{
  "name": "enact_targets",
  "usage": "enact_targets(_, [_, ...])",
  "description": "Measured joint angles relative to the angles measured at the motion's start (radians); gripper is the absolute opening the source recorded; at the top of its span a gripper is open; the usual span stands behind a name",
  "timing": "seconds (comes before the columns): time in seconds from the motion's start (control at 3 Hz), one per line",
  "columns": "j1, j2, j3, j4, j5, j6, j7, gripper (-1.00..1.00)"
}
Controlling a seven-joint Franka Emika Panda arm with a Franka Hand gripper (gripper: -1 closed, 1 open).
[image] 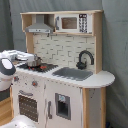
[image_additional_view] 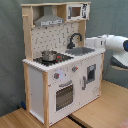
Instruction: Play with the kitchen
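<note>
Kitchen (image: 60, 70) upright on wood floor, small pot (image_additional_view: 49, 55) on stovetop. Arm (image_additional_view: 112, 44) at sink end, cut off by frame edge; gripper hidden, open/closed can't tell.

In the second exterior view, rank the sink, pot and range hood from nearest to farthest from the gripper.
1. Sink, beside the gripper, at the counter's right end.
2. Pot on the stove and range hood above it, both far left: too close to call.
</note>
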Motion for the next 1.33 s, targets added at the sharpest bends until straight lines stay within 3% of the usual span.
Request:
enact_targets(0.67, [-0.100, 0.124, -0.036, 0.117, 0.000, 0.000, -0.074, 1.00])
enact_targets(1.33, [-0.202, 0.252, -0.034, 0.255, 0.000, 0.002, -0.129, 1.00])
